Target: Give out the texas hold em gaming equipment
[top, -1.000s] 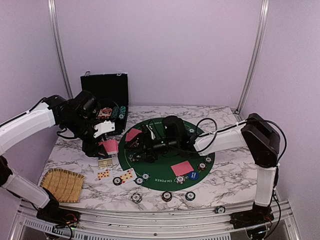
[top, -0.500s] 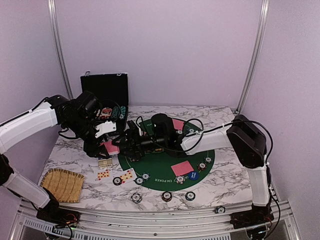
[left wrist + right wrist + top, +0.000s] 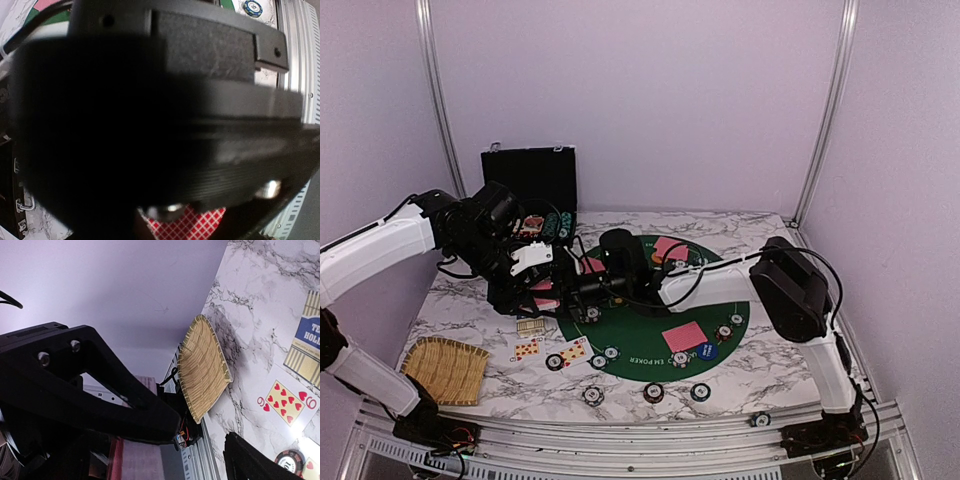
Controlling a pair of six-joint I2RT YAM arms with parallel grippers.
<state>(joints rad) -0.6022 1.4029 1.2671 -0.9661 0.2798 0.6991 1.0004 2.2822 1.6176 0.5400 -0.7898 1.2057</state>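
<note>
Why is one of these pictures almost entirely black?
Left wrist: something dark sits against the lens, blurred; a red-checked card and a poker chip peek past. Right wrist: tilted, but the straw mat is sharp. Top external: evenly lit, soft shadows.

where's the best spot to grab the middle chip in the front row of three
Probably across its rim, from straight above: the chip lies flat on the marble table with bare surface all round, so fingers can drop either side.
</note>
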